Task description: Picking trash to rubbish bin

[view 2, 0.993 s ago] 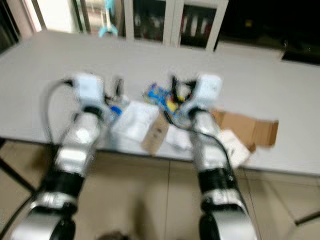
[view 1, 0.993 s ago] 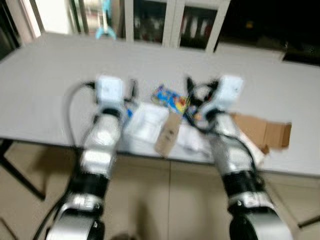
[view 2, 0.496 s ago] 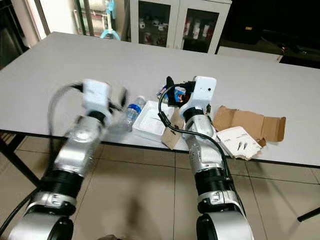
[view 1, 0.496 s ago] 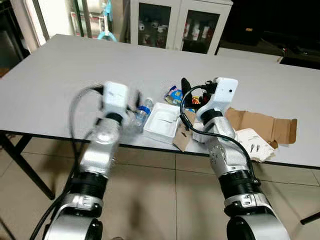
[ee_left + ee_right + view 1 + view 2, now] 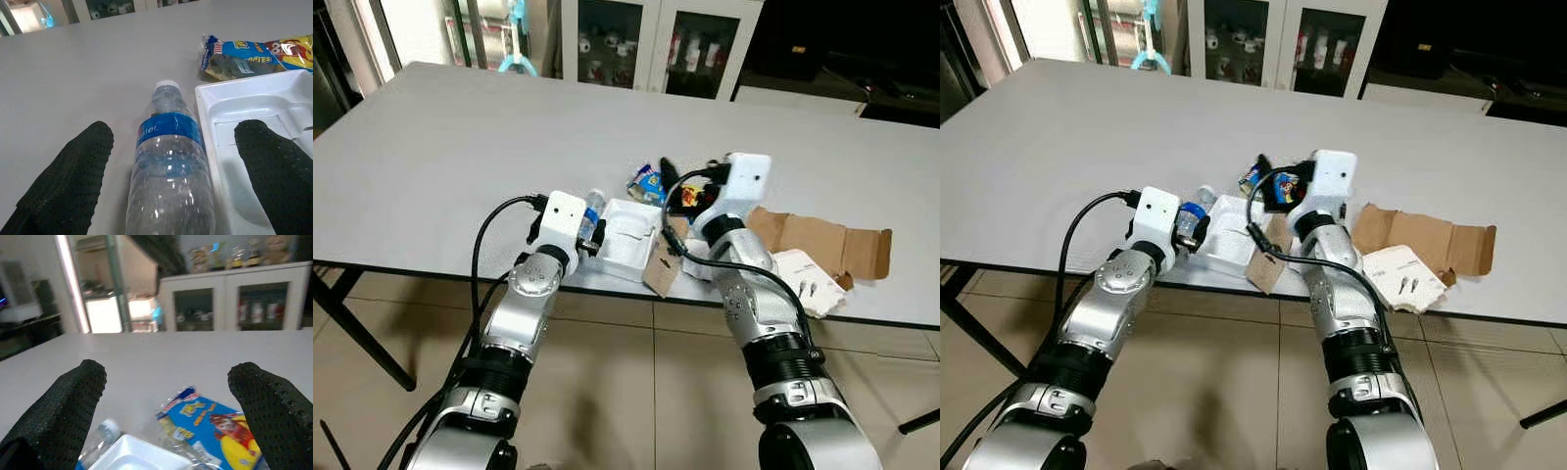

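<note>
Lying between left tool (image 5: 171, 161) fingers: bottle (image 5: 168, 176)

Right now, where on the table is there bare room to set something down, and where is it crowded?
The table is bare left of the water bottle and across its far half, beyond the snack packet. The near edge is crowded: bottle, white tray, packet, brown card, flattened cardboard and leaflet, with the open left gripper straddling the bottle.

Two silver arms with black elbow rings, white boxy wrist housings, looping black cables and textured black fingers (image 5: 73, 176).
</note>
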{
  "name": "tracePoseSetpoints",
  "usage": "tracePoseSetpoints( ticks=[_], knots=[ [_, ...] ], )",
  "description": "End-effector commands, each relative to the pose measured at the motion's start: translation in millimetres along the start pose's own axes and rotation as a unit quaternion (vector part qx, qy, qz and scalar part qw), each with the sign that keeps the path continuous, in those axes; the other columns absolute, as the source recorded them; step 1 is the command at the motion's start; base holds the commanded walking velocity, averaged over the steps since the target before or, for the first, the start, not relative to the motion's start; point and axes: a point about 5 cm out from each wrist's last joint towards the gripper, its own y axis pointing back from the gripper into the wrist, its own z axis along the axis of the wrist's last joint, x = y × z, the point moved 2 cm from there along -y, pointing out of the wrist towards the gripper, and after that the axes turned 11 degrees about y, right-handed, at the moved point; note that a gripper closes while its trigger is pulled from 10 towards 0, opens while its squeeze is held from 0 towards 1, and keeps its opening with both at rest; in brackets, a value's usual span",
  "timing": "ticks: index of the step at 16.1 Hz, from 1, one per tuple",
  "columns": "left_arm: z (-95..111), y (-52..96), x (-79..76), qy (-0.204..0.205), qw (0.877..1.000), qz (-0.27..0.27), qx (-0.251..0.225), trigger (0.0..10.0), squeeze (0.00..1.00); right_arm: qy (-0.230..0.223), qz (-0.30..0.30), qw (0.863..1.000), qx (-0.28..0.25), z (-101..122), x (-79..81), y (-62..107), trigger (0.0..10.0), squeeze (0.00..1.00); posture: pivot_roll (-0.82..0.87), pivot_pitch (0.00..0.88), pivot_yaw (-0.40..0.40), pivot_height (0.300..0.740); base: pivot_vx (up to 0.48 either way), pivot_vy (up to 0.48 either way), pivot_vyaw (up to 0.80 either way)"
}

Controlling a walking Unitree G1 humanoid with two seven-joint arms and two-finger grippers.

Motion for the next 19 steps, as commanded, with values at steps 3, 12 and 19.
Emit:
tracePoseSetpoints(
  ticks=[3, 12, 19],
  knots=[
    [12, -3.1, -6.2, -0.011, 1.0, -0.007, -0.012, 10.0, 0.0, -0.026, 0.099, 0.994, 0.045, -7, 7.2, 9.1, 10.0, 0.0, 0.04, 0.032, -0.086, 0.74, 0.0, 0.0, 0.0],
    [18, -4.9, -5.1, -0.011, 1.0, -0.001, -0.019, 10.0, 0.0, -0.045, 0.274, 0.954, 0.116, -9, 19.3, 42.4, 10.0, 0.0, 0.03, 0.029, -0.082, 0.74, 0.0, 0.0, 0.0],
    [12, -8.5, -8.8, 0.01, 1.0, -0.001, 0.005, 10.0, 0.0, -0.045, 0.352, 0.925, 0.137, -8, 40.4, 61.9, 10.0, 0.0, 0.03, 0.031, -0.082, 0.74, 0.0, 0.0, 0.0]
  ],
)
